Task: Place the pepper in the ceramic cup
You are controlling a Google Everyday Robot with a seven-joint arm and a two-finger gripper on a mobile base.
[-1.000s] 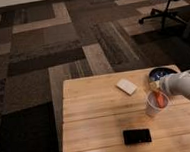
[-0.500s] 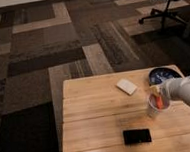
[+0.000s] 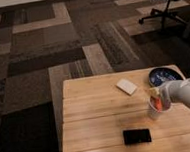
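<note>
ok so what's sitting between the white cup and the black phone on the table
Nothing: the camera view shows only bare wooden table between the ceramic cup and the black phone. The gripper is at the cup's rim with the pepper.

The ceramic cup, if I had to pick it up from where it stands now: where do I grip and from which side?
Probably grip the ceramic cup across its outer wall just under the rim, coming from the near-left side. It stands upright and tapers downward. The gripper and the pepper crowd its mouth from the right, with the blue bowl behind, so that side and the top look blocked.
</note>
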